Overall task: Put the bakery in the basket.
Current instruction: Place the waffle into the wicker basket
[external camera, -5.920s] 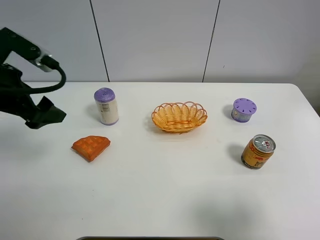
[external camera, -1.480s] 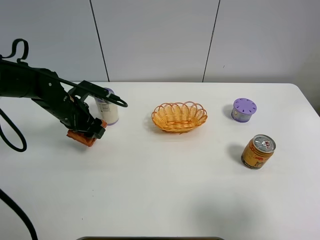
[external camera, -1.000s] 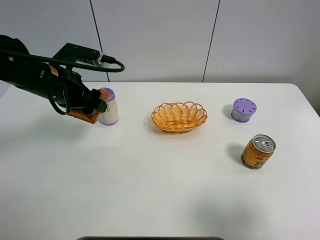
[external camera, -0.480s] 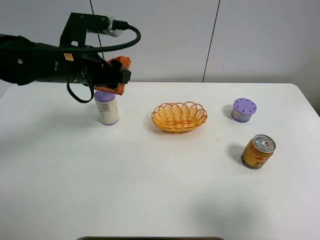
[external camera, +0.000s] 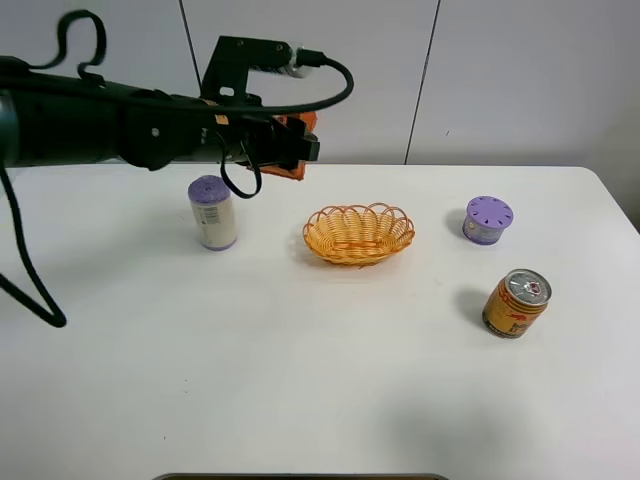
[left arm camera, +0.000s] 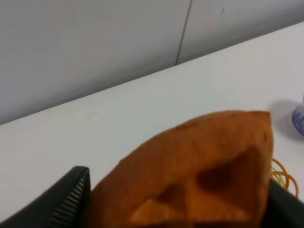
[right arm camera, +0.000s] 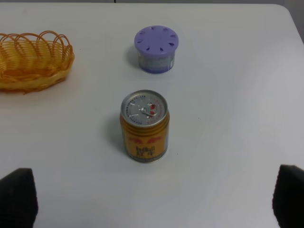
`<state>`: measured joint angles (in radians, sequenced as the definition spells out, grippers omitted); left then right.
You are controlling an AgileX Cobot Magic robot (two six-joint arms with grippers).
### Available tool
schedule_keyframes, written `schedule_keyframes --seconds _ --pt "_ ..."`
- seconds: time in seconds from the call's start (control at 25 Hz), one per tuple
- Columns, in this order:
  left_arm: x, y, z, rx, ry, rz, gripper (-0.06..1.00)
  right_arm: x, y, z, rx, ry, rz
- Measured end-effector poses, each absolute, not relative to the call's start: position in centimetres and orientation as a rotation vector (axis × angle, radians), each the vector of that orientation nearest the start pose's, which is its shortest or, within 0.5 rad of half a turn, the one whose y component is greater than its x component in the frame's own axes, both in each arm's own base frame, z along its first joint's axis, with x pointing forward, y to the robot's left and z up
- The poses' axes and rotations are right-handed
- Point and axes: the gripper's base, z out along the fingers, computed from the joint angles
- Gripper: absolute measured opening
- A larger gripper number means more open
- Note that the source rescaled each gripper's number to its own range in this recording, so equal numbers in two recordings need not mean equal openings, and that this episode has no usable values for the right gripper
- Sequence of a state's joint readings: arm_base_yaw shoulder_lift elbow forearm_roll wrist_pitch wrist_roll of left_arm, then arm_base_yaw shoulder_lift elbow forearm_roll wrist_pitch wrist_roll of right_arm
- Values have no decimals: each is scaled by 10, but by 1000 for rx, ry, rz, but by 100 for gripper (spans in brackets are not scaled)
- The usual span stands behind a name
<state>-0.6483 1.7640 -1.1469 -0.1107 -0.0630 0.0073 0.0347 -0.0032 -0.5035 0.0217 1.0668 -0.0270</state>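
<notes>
Your left gripper (external camera: pixel 287 150) is clamped on the bakery (left arm camera: pixel 199 166), holding it high over the table (external camera: pixel 300 380) left of the basket (external camera: pixel 345 250), and that height looks chosen so the wedge clears the looped rim going in.

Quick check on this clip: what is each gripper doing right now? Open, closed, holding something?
Left gripper: closed on the waffle, held up off the table.
Right gripper: open, holding nothing.
</notes>
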Motion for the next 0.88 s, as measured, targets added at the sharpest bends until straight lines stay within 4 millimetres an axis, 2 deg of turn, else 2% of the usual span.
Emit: schedule_keyframes --seconds 0.28,0.64,0.88 --pt "326 -265 207 573 1943 -479 8 -6 2 278 -64 2043 31" --pt "331 -301 191 610 1888 -520 8 -6 2 278 -64 2043 31" --pt "335 -321 170 645 1897 -530 8 -6 2 278 -64 2043 31"
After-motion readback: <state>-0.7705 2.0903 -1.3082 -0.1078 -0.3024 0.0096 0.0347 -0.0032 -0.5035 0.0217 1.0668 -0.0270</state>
